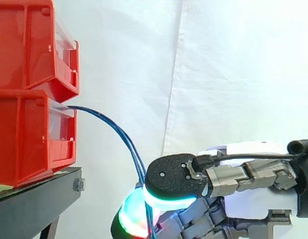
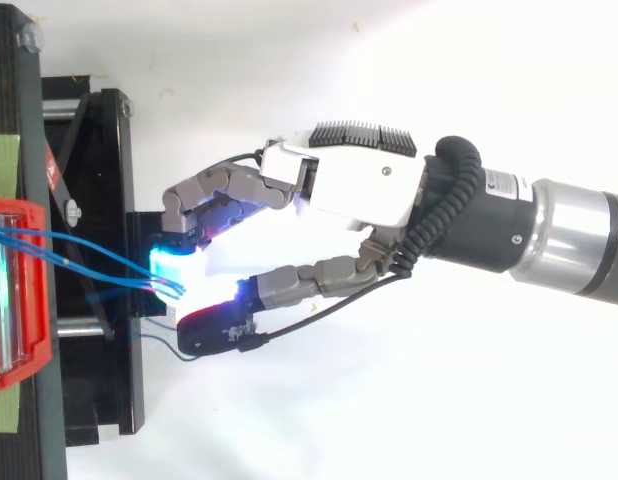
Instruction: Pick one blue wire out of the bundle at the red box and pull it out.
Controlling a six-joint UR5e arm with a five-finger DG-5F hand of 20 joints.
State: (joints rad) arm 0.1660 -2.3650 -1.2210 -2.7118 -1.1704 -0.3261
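A bundle of thin blue wires (image 1: 117, 130) leaves the front of the lower red bin (image 1: 24, 134) and sags down to the right into my hand (image 1: 253, 199). In the top view the wires (image 2: 99, 270) run from the bin (image 2: 9, 300) to my fingertips. The hand (image 2: 359, 190) reaches in from the right, below the bin's level. Its black thumb pad (image 1: 174, 177), glowing cyan, closes against a finger pad (image 1: 134, 214) glowing green and red, and the wires pass between them. I cannot tell how many strands are pinched.
A second red bin (image 1: 29, 45) is stacked on the lower one. Both stand on a black stand (image 1: 34, 196), whose frame (image 2: 99, 200) lies just left of my fingertips. A white curtain (image 1: 233, 74) hangs behind.
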